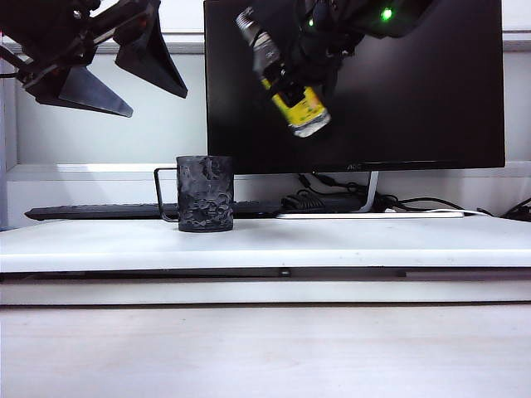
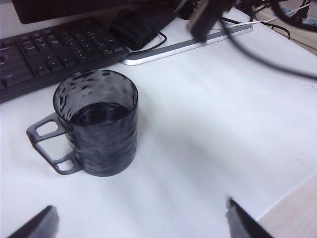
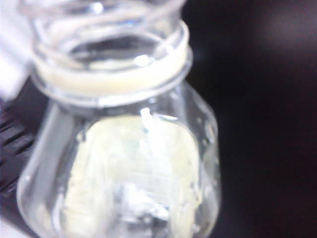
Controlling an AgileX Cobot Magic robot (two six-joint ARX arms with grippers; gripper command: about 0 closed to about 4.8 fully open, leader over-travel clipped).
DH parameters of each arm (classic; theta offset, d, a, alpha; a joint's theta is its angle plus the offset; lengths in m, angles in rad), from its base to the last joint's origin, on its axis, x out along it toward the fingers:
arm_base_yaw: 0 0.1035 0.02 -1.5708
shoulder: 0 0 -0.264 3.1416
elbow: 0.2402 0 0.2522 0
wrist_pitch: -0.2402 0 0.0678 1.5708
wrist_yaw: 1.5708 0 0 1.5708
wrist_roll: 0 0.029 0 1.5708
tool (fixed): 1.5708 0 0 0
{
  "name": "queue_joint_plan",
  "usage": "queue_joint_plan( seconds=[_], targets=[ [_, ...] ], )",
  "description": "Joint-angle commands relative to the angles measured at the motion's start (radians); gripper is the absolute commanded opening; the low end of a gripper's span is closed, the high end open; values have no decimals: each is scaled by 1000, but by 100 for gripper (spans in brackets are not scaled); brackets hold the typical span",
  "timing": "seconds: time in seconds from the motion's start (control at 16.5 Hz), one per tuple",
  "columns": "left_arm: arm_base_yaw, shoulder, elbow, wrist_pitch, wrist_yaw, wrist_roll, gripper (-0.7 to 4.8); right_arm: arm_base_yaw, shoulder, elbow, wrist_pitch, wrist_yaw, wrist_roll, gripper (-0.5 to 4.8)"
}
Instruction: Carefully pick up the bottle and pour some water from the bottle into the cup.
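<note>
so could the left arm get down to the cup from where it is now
Probably yes. The left gripper hangs open above and left of the cup, with nothing between them. The right gripper holds the bottle high on the cup's other side.

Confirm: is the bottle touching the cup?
Apart. In the exterior view the bottle hangs tilted in the right end effector, clearly above the cup standing on the table.

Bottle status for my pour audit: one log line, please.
bottle: tilted, airborne | right gripper: shut on it | cup: upright on table | left gripper: open, raised
</note>
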Motion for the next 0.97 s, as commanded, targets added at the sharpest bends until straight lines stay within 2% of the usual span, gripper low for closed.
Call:
queue_joint_plan(
  seconds=[0.06, 0.24, 0.3, 0.42, 0.49, 0.67, 0.73, 0.97],
  targets=[
    [0, -5, 5, 11, 6, -16, 479, -2, -47, 8, 10, 168, 75, 134],
    [0, -5, 5, 6, 6, -16, 479, -26, -119, 7, -99, 197, 221, 126],
    [0, -5, 5, 5, 6, -17, 479, -42, -139, 7, -158, 197, 301, 91],
    [0, -5, 5, 4, 7, -19, 479, -84, -165, 6, -330, 192, 460, 94],
    [0, -5, 5, 4, 7, -19, 479, -90, -165, 6, -370, 187, 472, 94],
    [0, -5, 5, 2, 7, -19, 479, -90, -165, -52, -393, 162, 560, 94],
    [0, -5, 5, -6, 6, -19, 479, -90, -165, -84, -385, 156, 611, 94],
    [0, -5, 4, -31, 6, -16, 479, -90, -164, -212, -316, 114, 685, 94]
  ],
)
